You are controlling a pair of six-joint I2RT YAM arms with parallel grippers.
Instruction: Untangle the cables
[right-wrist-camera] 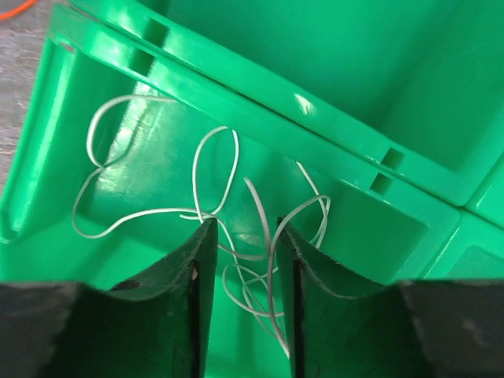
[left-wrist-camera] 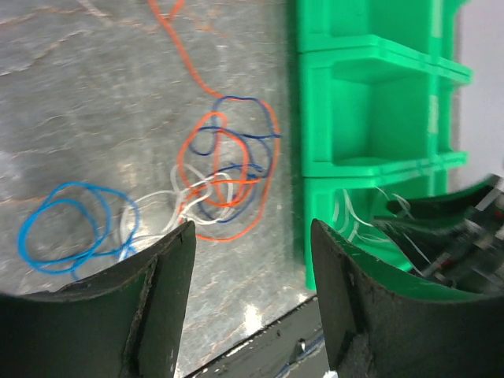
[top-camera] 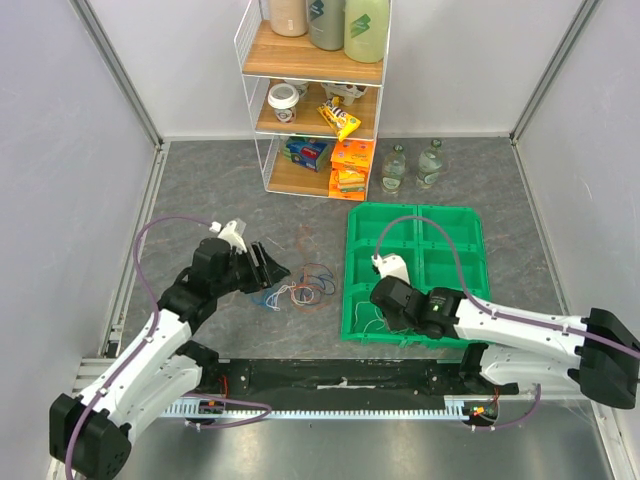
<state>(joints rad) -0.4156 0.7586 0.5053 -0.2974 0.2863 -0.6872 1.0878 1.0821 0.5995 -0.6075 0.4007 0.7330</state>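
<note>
A tangle of orange, dark blue and white cables (top-camera: 305,290) lies on the grey table left of the green tray (top-camera: 460,225). In the left wrist view the orange and dark blue loops (left-wrist-camera: 228,173) sit ahead, with a light blue coil (left-wrist-camera: 67,228) and white strands (left-wrist-camera: 157,206) to the left. My left gripper (top-camera: 268,268) (left-wrist-camera: 252,236) is open and empty above the table, just short of the tangle. A separate white cable (right-wrist-camera: 197,189) lies in the tray's near-left compartment (right-wrist-camera: 126,102). My right gripper (top-camera: 380,314) (right-wrist-camera: 246,228) is open, low in that compartment, with white strands between its jaws.
A wire shelf (top-camera: 312,100) with bottles, a cup and snack boxes stands at the back. Two clear bottles (top-camera: 412,166) stand beside it behind the tray. White walls enclose the table left and right. A black rail (top-camera: 330,378) runs along the near edge.
</note>
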